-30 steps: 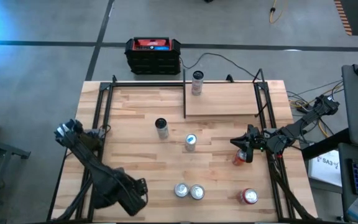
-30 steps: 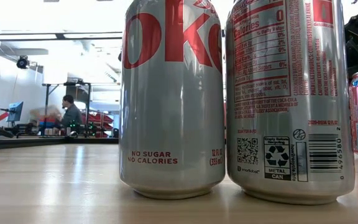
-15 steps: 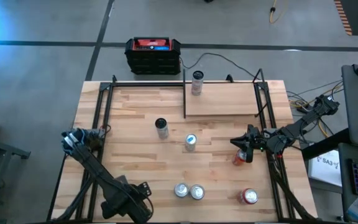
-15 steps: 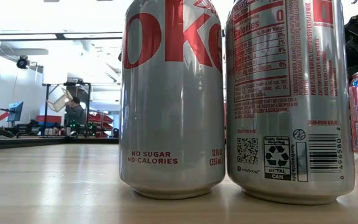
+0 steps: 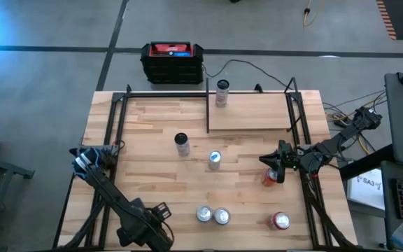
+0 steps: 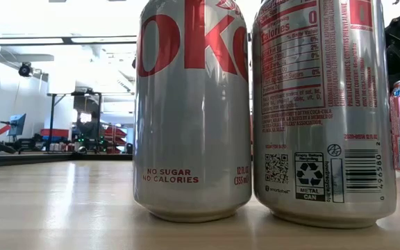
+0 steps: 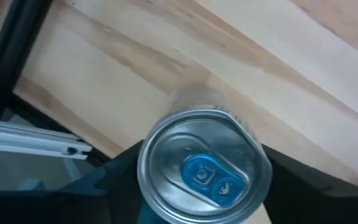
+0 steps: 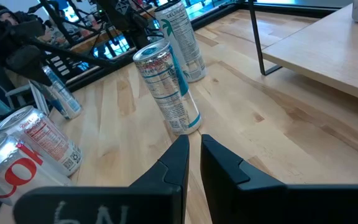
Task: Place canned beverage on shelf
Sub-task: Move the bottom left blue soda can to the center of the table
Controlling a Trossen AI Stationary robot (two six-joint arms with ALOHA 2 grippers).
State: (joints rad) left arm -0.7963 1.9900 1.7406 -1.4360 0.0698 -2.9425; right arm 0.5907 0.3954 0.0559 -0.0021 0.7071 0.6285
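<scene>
A silver can with a blue tab (image 7: pixel 204 177) stands upright on the tabletop near its left edge, and also shows as the slim can (image 8: pixel 61 96). My left gripper (image 5: pixel 82 159) points down over it and is shut on it. The shelf (image 5: pixel 257 115) is at the far right, and one can (image 5: pixel 222 92) stands on its far left corner. My right gripper (image 8: pixel 191 155) is shut on nothing. It hovers over the table's right side (image 5: pixel 273 164), beside an orange can (image 5: pixel 268 178). My left gripper pinches the can's side wall just below the top rim (image 7: pixel 145 177) between its two fingers (image 7: pixel 120 171), one on each side. The fingers come from above, pointing down. The can is upright. I cannot tell whether its bottom still rests on the wood.
Loose cans stand on the table: a dark-topped one (image 5: pixel 181 143), a silver one (image 5: pixel 214 159), two Diet Coke cans (image 5: pixel 212 215) near the front edge and a red one (image 5: pixel 280 221). Black frame rods (image 5: pixel 117 126) run along the table's sides. A black crate (image 5: pixel 172 61) sits behind the table.
My left gripper has gone down and a little toward the table's near edge, and now sits over the can at the left edge. My right arm has kept still. None of the other cans have moved.
</scene>
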